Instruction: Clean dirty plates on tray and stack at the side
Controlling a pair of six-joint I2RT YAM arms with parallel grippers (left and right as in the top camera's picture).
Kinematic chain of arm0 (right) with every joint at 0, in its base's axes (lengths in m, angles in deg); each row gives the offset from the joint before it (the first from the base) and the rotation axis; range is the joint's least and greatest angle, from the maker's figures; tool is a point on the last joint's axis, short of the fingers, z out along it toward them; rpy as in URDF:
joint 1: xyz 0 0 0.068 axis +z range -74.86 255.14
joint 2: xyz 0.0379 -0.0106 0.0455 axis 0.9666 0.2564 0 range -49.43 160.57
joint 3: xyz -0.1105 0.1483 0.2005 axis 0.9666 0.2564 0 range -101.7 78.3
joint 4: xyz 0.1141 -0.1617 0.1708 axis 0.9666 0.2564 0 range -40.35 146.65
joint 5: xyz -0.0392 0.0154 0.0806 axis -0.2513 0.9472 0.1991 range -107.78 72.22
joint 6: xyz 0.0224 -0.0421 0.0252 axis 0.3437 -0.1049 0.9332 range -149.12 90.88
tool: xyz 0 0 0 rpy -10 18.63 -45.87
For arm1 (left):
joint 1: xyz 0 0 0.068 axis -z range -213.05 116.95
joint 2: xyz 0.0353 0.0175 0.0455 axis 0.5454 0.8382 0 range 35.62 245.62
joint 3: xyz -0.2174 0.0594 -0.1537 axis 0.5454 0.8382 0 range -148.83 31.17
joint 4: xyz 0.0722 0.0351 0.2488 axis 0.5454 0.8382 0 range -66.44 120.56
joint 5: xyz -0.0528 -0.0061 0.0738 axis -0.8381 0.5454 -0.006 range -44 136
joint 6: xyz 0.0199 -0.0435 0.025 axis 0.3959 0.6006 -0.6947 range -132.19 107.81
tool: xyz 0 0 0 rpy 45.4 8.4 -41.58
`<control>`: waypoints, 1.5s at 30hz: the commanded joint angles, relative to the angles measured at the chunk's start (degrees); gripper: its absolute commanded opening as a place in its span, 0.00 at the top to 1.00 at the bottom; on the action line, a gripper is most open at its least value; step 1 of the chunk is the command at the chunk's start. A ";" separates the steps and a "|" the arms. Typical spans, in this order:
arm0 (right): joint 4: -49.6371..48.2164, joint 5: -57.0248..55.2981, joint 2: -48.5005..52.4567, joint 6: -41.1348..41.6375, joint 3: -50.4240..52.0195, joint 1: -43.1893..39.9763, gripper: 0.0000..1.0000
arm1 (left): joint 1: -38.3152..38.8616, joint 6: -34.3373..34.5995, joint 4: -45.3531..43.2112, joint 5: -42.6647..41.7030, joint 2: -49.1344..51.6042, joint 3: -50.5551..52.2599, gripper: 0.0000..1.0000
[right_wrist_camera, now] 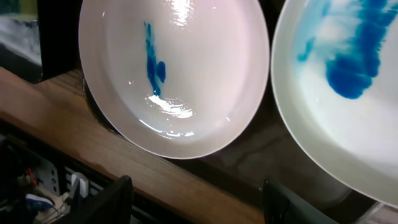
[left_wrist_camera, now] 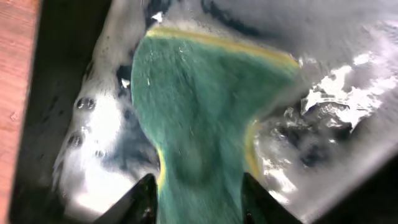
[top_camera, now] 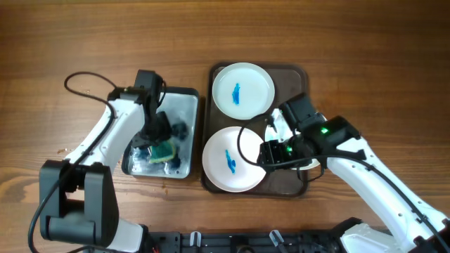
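Three white plates lie on the dark brown tray (top_camera: 297, 73). The right plate (top_camera: 242, 90) (right_wrist_camera: 348, 99) has a broad blue smear, and the near plate (top_camera: 232, 159) (right_wrist_camera: 180, 74) has a thin blue streak. My right gripper (top_camera: 272, 151) (right_wrist_camera: 199, 202) hovers at the near plate's right side. It is open, with its fingers (right_wrist_camera: 106, 202) wide apart and nothing between them. My left gripper (top_camera: 163, 144) (left_wrist_camera: 198, 199) is down in the grey metal tray (top_camera: 184, 105), shut on the green and yellow sponge (left_wrist_camera: 199, 106), which is pinched narrow between the fingers (left_wrist_camera: 142, 199).
The grey tray holds soapy water and foam (left_wrist_camera: 323, 106) around the sponge. It sits directly left of the brown tray. Bare wooden table (top_camera: 365, 56) (right_wrist_camera: 124, 155) surrounds both trays. The robot's base rail (top_camera: 232, 242) runs along the front edge.
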 commanded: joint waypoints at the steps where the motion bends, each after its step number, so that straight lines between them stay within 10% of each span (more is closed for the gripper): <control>1: 0.00 0.63 1.73 1.95 0.44 0.72 0.34 | -1.18 0.92 -6.54 0.94 0.59 6.14 0.78; 4: -0.83 0.24 2.62 3.76 2.01 0.72 0.34 | -1.18 0.85 -9.60 0.94 0.76 7.52 0.96; 20: -21.33 -0.28 4.11 7.89 16.44 0.72 0.49 | -1.11 -3.76 6.88 -3.82 -11.02 -6.29 0.96; 34: -29.55 -16.96 14.29 11.50 11.93 0.66 0.94 | -1.11 -3.87 8.90 -9.66 -16.44 -6.27 0.96; 45: -29.16 -23.63 14.32 15.41 10.51 0.66 0.96 | 4.15 -3.82 4.79 -17.51 -15.47 -6.25 0.96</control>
